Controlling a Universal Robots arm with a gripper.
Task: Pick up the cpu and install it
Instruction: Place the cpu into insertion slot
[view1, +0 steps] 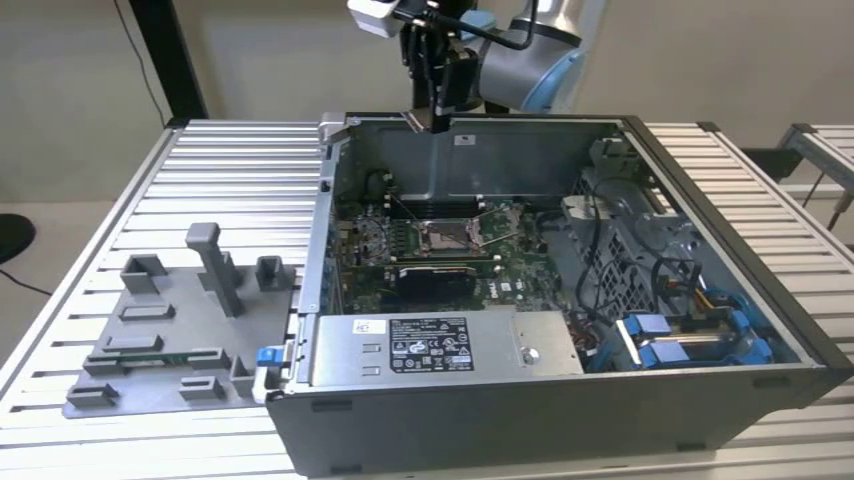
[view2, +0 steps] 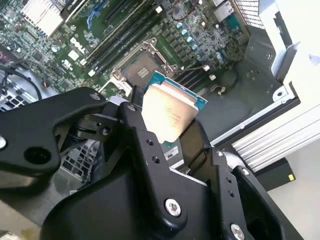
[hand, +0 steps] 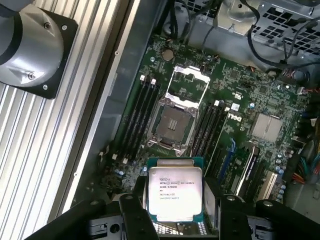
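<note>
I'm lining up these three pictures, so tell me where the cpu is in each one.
Exterior view: at the end effector tip above the case's rear wall, too small to make out.
Second wrist view: cpu tilted, clamped in the end effector, socket beyond it.
First wrist view: cpu silver top toward the camera, socket beyond.
Shared landmark: the socket.

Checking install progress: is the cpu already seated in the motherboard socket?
No, in the first wrist view the cpu is held by the gripper above the board, and the socket lies bare.
</note>
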